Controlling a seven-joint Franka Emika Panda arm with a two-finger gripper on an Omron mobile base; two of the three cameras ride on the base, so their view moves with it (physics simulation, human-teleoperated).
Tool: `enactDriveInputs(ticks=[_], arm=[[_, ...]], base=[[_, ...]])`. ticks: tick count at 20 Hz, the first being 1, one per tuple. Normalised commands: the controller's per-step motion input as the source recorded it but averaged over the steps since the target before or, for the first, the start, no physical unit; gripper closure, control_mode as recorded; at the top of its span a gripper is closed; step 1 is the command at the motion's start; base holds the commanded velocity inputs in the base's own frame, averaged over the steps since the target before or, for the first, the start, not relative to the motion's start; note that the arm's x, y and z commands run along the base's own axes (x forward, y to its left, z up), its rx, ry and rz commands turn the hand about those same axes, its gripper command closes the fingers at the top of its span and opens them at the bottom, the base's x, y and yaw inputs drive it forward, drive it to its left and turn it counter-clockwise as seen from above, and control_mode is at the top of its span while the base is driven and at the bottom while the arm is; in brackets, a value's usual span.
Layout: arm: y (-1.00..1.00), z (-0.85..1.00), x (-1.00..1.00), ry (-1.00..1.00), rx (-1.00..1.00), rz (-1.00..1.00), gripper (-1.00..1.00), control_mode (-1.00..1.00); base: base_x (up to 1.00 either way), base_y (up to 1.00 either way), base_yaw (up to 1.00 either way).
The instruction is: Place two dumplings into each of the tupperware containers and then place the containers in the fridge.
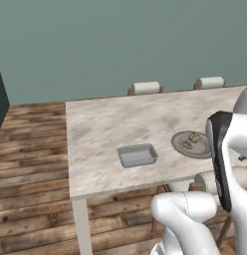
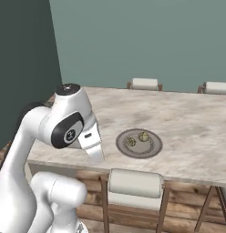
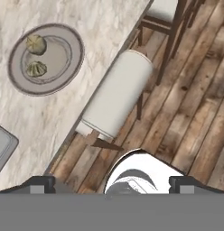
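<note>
Two pale dumplings [image 1: 194,137] [image 1: 186,145] lie on a round grey plate [image 1: 178,142] at the table's right side. In the hand view those dumplings [image 3: 36,43] [image 3: 36,68] sit on the plate [image 3: 75,49] at upper left. One light-grey tupperware container [image 1: 138,155] stands on the table to the plate's left; a corner of the container [image 3: 3,146] shows at the hand view's left edge. My gripper [image 3: 113,185] is open with nothing between its tips, hanging off the table's near edge above a chair and the floor. The fridge is out of view.
A marble-look table [image 1: 105,129] stands on a wooden floor. A white-cushioned chair [image 3: 118,92] is tucked under its near edge, right by the hand. Two more chairs [image 1: 146,88] [image 1: 210,82] stand at the far side. A dark panel [image 2: 23,68] rises at the left.
</note>
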Motion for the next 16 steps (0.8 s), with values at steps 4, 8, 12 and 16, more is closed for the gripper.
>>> enactDriveInputs(ticks=[4,8,12,16], arm=[[-0.58,0.00,0.74,0.14,0.00,0.00,-1.00,-1.00],[-0.41,0.00,0.76,0.11,0.00,0.00,-1.00,-1.00],[-0.13,-0.23,0.81,0.11,0.00,0.04,-1.00,-1.00],[0.00,-0.47,0.66,0.01,0.02,0.01,-1.00,-1.00]], base=[[0.00,0.00,0.00],[0.00,0.00,0.00],[0.00,0.00,0.00],[0.00,0.00,0.00]])
